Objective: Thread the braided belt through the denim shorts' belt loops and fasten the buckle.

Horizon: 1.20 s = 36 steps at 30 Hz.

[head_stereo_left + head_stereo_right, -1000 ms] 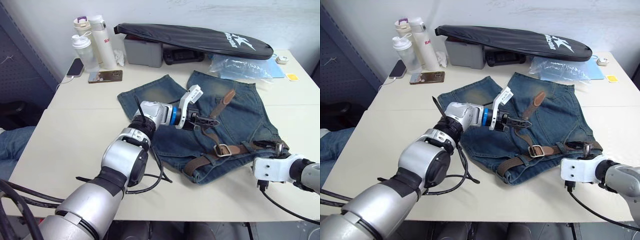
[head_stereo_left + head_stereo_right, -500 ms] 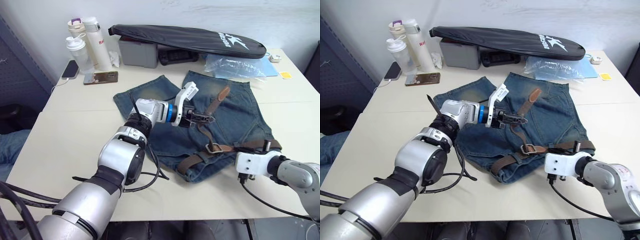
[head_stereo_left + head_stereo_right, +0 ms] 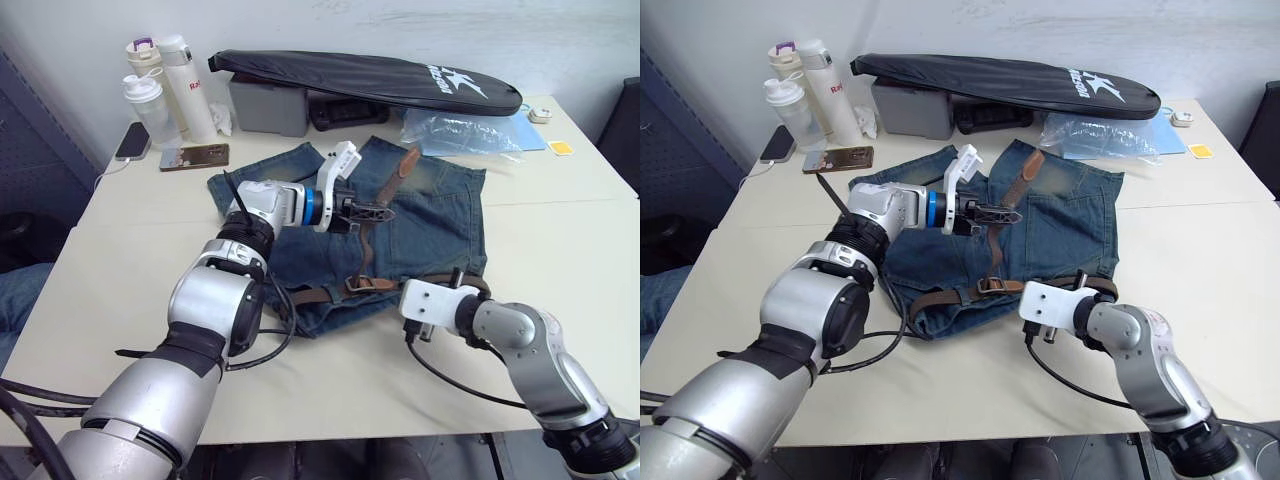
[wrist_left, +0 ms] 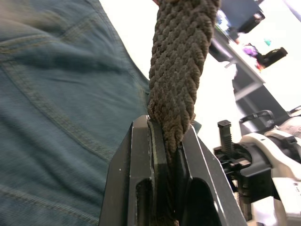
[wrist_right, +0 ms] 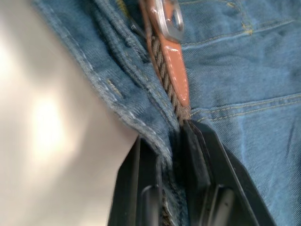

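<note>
The denim shorts (image 3: 420, 215) lie flat in the middle of the table. The braided belt (image 3: 366, 250) runs from its tan tip (image 3: 407, 162) near the leg hems through my left gripper (image 3: 378, 210), down to the buckle (image 3: 360, 285), and then along the waistband. In the left wrist view, my left gripper (image 4: 164, 125) is shut on the belt (image 4: 181, 61). Near the middle of the waistband my right gripper (image 5: 171, 134) is shut on the denim edge and the belt together, just behind the buckle (image 5: 167, 16). I can make out belt loops near the buckle.
At the back lie a long black zipped bag (image 3: 370, 78), a grey box (image 3: 265, 105) and a clear plastic bag (image 3: 460, 130). Bottles (image 3: 150, 105) and two phones (image 3: 195, 157) are at the back left. Bare tabletop (image 3: 560, 250) surrounds the shorts.
My right gripper has shut on the waistband and belt and moved left with them, bunching the shorts narrower. The belt between the left gripper and the buckle now hangs straighter. The camera has shifted.
</note>
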Tool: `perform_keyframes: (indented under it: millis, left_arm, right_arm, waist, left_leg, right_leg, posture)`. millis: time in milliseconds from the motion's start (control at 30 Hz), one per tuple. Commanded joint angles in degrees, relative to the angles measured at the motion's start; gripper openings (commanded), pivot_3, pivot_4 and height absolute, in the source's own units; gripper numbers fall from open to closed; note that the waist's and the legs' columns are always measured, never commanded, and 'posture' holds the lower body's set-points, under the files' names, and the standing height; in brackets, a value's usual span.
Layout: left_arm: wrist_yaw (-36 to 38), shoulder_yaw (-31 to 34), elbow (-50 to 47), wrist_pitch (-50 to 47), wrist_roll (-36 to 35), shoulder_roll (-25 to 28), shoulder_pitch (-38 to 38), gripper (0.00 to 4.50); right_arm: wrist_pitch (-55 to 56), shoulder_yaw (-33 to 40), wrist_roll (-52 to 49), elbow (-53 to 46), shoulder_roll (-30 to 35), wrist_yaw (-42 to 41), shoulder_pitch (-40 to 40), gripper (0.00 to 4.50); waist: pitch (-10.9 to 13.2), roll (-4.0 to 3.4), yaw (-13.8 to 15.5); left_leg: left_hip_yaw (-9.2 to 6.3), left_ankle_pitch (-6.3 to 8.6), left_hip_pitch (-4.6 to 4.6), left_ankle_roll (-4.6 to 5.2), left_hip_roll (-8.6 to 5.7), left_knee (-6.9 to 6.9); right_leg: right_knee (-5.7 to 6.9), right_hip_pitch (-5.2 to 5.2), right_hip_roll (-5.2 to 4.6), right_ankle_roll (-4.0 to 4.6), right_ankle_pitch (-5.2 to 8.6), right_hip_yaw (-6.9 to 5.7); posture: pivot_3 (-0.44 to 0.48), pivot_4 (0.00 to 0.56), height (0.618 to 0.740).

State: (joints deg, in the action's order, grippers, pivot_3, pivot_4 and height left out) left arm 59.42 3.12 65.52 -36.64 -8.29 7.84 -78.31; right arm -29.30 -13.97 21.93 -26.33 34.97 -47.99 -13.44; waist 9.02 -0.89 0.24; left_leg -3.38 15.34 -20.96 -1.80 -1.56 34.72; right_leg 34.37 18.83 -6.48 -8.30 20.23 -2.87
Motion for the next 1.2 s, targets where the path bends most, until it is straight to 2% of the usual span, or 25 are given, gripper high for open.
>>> perform_keyframes:
  millis: [33,167,233,333,433,500,533,567,733,900,1033,1200]
  left_arm:
    - [1.39,-1.19,-1.37,0.65,1.22,3.92,-0.87,0.00]
    - [2.49,-2.36,-1.83,0.37,1.99,7.27,0.08,0.00]
    - [3.08,-2.79,-2.56,-0.35,2.11,8.40,0.94,0.00]
    - [3.68,-3.20,-4.15,-1.81,1.84,9.24,2.38,0.00]
    - [3.95,-3.56,-6.76,-3.77,1.32,10.00,4.20,0.00]
    - [3.54,-3.37,-9.07,-5.75,0.84,10.86,5.82,0.00]
    - [3.44,-3.32,-10.18,-6.62,0.67,11.27,6.57,0.00]
    - [3.29,-3.31,-11.49,-7.54,0.52,11.69,7.40,0.00]
    - [2.64,-3.06,-17.47,-11.69,-0.31,14.03,11.15,0.00]
    - [1.48,-1.77,-25.24,-17.54,-2.56,16.87,14.85,0.00]
    - [-0.62,0.98,-33.82,-24.80,-6.30,19.00,18.83,0.00]
    - [-7.55,8.71,-46.05,-35.25,-11.50,19.93,25.47,0.00]
  right_arm:
    - [-11.88,-4.87,-1.35,-4.92,-4.40,-2.71,-3.62,0.26]
    - [-23.86,-7.56,-4.58,-8.47,-9.31,-4.05,-6.73,0.26]
    - [-26.30,-8.31,-5.63,-8.72,-8.24,-4.80,-6.79,0.26]
    - [-26.24,-8.62,-6.13,-8.01,-5.70,-4.64,-6.54,0.26]
    - [-28.53,-6.65,-9.80,-8.13,-6.02,-4.75,-6.94,0.26]
    - [-29.66,-4.33,-12.46,-8.77,-6.08,-5.04,-8.02,1.28]
    - [-30.23,-3.39,-13.70,-9.38,-5.77,-5.31,-8.54,1.51]
    - [-30.92,-2.27,-15.23,-10.19,-5.14,-5.87,-9.09,1.93]
    - [-36.45,4.50,-25.20,-15.35,-1.97,-9.86,-11.86,4.47]
    - [-42.11,9.81,-32.79,-18.28,0.69,-10.22,-14.68,4.47]
    - [-34.31,12.71,-31.62,-14.56,-1.85,-2.53,-14.97,4.47]
    - [-38.42,13.39,-39.09,-5.70,-3.90,-3.86,-16.95,4.47]
  waist:
    - [-0.06,-0.07,-0.29]
    - [-0.11,-0.05,-0.44]
    - [-0.13,-0.07,-0.34]
    - [-0.18,-0.02,-0.18]
    - [-0.26,0.13,0.02]
    - [-0.25,0.14,-0.01]
    - [-0.25,0.13,-0.14]
    - [-0.26,0.13,-0.26]
    - [-0.25,0.13,-0.27]
    - [-0.25,0.13,-0.26]
    - [-0.25,0.13,-0.26]
    - [-0.26,0.13,-0.40]
  left_leg:
    - [0.01,0.00,0.00,0.00,0.00,0.00]
    - [0.05,-0.01,0.01,-0.02,0.11,-0.04]
    - [0.12,-0.01,-0.08,-0.05,0.14,-0.07]
    - [0.14,-0.01,-0.07,-0.05,0.12,-0.06]
    - [0.14,0.00,-0.10,-0.04,0.09,-0.04]
    - [0.14,0.00,-0.12,-0.04,0.10,-0.08]
    - [0.14,0.00,-0.12,-0.04,0.10,-0.07]
    - [0.16,0.00,-0.11,-0.04,0.10,-0.05]
    - [0.19,0.00,-0.11,-0.04,0.13,-0.06]
    - [0.16,0.00,-0.11,-0.04,0.18,-0.08]
    - [0.13,0.00,-0.11,-0.02,0.17,-0.22]
    - [-0.01,0.00,-0.07,-0.02,0.19,-0.20]
  right_leg:
    - [0.05,0.03,-0.01,0.00,0.00,-0.01]
    - [0.30,0.23,0.06,0.00,0.00,-0.03]
    - [0.62,0.58,0.03,0.01,0.00,-0.07]
    - [0.69,0.61,-0.01,0.01,-0.01,-0.09]
    - [0.69,0.59,-0.04,0.01,-0.01,-0.09]
    - [0.69,0.59,-0.03,0.02,-0.01,-0.09]
    - [0.69,0.60,-0.03,0.02,-0.01,-0.09]
    - [0.69,0.61,-0.04,0.02,-0.01,-0.08]
    - [0.69,0.66,-0.02,0.03,-0.02,-0.08]
    - [0.69,0.66,0.00,0.05,-0.03,-0.08]
    - [0.69,0.67,-0.02,0.07,-0.03,-0.01]
    - [0.74,0.66,-0.03,0.10,-0.05,0.06]
  posture:
    - [0.000,0.150,0.740]
    - [0.000,0.150,0.740]
    - [0.000,0.150,0.740]
    - [0.000,0.150,0.740]
    - [0.000,0.150,0.740]
    - [0.000,0.150,0.740]
    - [0.000,0.150,0.740]
    - [0.000,0.150,0.740]
    - [0.000,0.150,0.740]
    - [0.000,0.150,0.740]
    - [0.000,0.150,0.740]
    - [0.000,0.150,0.740]
